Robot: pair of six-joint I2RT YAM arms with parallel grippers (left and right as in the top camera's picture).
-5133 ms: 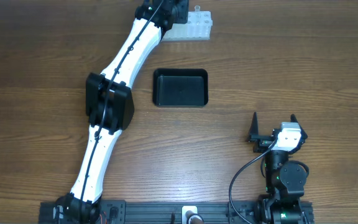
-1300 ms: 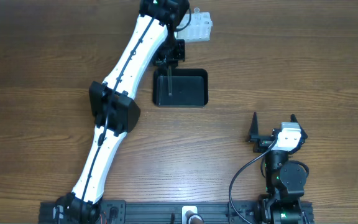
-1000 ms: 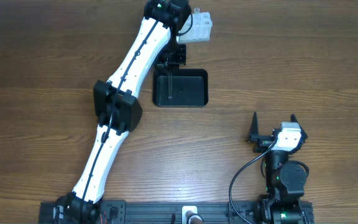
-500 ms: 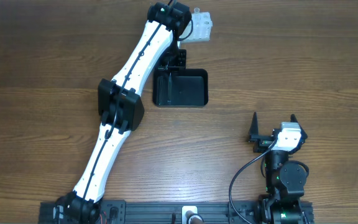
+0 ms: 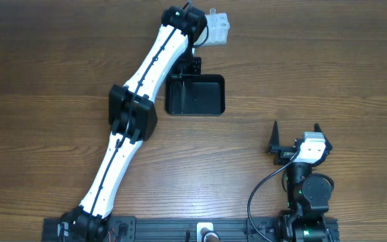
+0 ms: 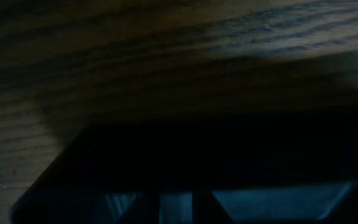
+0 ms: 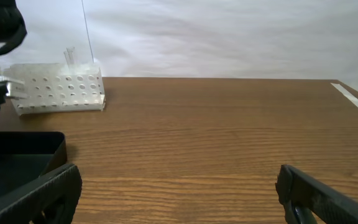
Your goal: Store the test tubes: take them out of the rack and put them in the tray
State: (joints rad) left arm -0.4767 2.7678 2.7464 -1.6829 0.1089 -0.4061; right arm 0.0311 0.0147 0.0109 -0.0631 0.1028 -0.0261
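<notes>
The left jaws sit low over the tray's [image 5: 221, 94] left far corner. The left wrist view is too dark to tell how far they are open or whether they hold anything. It shows just the tray's [image 6: 197, 162] dark rim against the wood surface [image 6: 166, 37]. In the top view a thin pale line lies inside the tray right under these jaws, and it cannot be told whether that is a tube. The left arm [image 5: 154, 57] stretches from its base to the tray's far left side.

The right jaws are wide open and empty, well apart from the tray, on its near right side, close to that arm's base.

The rack [image 5: 215, 31] stands just beyond the tray's far edge, not touching it. One tube [image 7: 69, 56] stands upright in the rack [image 7: 58, 93].
</notes>
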